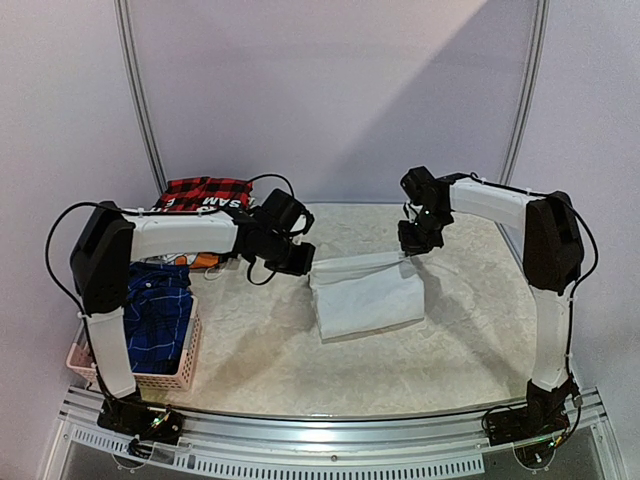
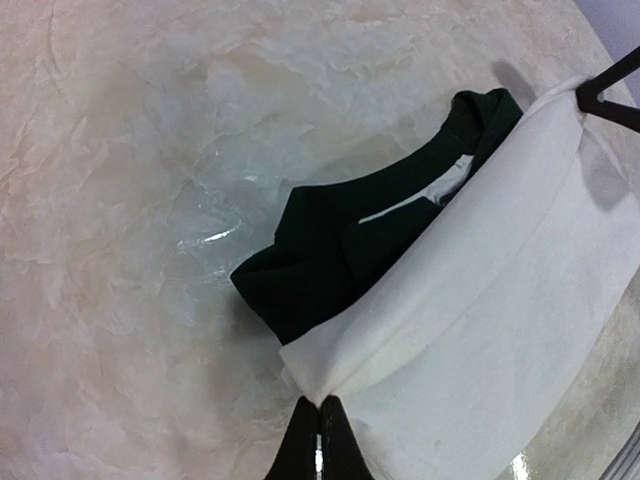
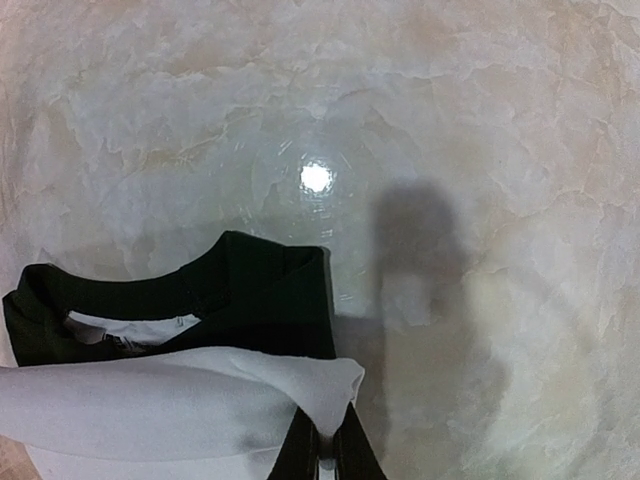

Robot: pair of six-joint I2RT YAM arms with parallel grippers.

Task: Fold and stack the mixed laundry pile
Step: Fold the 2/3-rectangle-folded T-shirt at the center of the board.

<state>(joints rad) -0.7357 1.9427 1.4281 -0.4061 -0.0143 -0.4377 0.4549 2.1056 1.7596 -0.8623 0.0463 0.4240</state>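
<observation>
Left tool [image 2: 322, 412] is pinched right down on a bunched corner of the white T-shirt [image 2: 480, 330], jaws pretty much together with just fabric between them. Same deal on the other side: the right tool [image 3: 325, 432] is clamped on the opposite corner of that shirt, white cloth gathered at its tips. From the overhead view the shirt sits about mid-surface, its far edge strung between the two tools and lifted a bit, while the rest drapes down toward the near side and lies on the surface [image 1: 450, 340], which is pale and marble-looking. Both wrist views show the dark part [image 2: 320, 260] of the shirt, the black neck end, poking out from under the white fold and lying flat on the surface just past it. The rest of the laundry is over on the left: a red-and-black plaid shirt [image 1: 205, 192] at the far left behind the left arm, and a blue plaid piece [image 1: 155, 315] sitting in the pink lattice basket [image 1: 188, 368] at the near left. There's white lettering on a black part of the red plaid, but I can't read all of it.
</observation>
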